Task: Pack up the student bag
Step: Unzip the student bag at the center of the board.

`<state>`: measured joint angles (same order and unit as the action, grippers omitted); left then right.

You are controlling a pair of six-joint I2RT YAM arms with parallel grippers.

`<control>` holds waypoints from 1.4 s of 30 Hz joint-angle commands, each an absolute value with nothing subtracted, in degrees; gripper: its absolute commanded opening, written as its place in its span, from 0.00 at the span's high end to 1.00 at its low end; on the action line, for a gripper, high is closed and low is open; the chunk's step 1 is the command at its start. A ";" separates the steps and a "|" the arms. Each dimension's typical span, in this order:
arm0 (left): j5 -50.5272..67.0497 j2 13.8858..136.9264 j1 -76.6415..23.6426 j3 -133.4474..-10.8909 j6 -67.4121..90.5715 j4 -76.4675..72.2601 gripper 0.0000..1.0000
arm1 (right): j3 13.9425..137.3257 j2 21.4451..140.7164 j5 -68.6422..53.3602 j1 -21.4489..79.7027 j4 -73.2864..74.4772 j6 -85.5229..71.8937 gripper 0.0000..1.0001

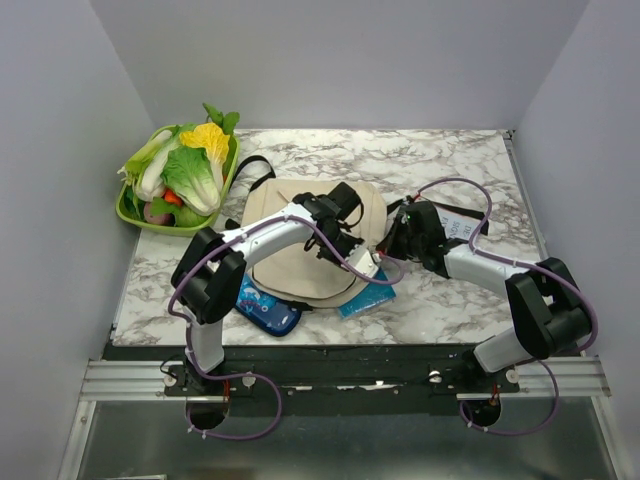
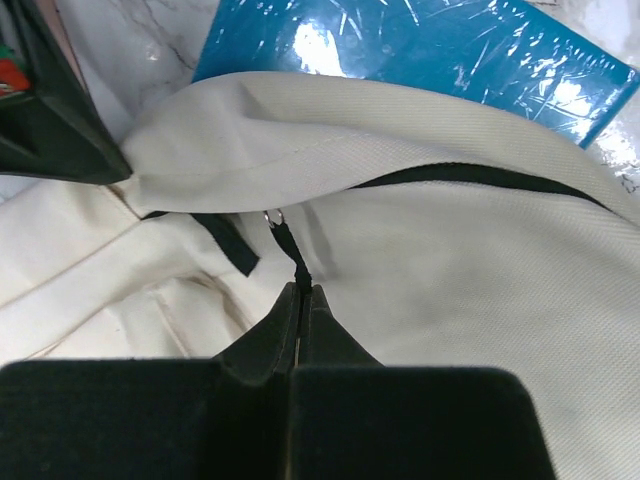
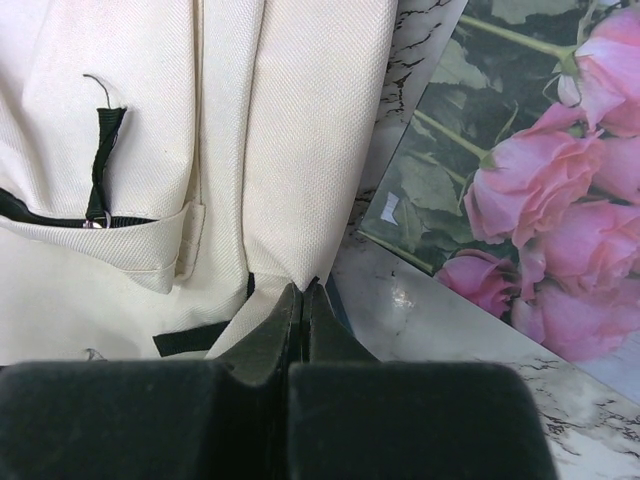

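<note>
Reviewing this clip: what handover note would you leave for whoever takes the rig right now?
Left gripper: shut on the zip pull of the bag.
Right gripper: shut on the bag's edge cloth, apparently bracing it.
Lying outside the bag: teal book, pencil case, rose-print item.
Done: both grips set. How far the zip is open cannot be told.
Left: open the bag, load the items, zip it shut.
</note>
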<state>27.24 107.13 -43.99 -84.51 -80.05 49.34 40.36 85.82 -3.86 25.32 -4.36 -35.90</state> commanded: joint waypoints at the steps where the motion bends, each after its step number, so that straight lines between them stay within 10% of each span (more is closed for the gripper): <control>1: 28.12 104.68 -43.42 -82.79 -78.58 49.84 1.00 | 42.01 85.96 -3.25 24.26 -3.16 -34.11 0.99; 13: 32.96 101.87 -46.31 -85.43 -70.59 55.19 1.00 | 42.80 86.66 -1.22 23.73 -2.82 -33.93 0.99; 17: 32.96 100.37 -47.98 -83.33 -66.45 53.88 1.00 | 44.65 85.79 -6.67 23.73 -2.46 -34.36 0.53; 29: 29.97 99.14 -49.39 -79.45 -61.17 47.20 1.00 | 44.65 89.29 -15.03 23.91 -0.18 -38.49 0.31; 38: 29.45 98.79 -49.57 -81.73 -60.56 47.81 1.00 | 44.82 93.95 -17.05 25.14 -2.63 -40.16 0.34; 42: 29.44 98.79 -49.57 -82.18 -60.03 47.72 1.00 | 45.61 92.12 -16.79 25.14 -4.75 -41.48 0.80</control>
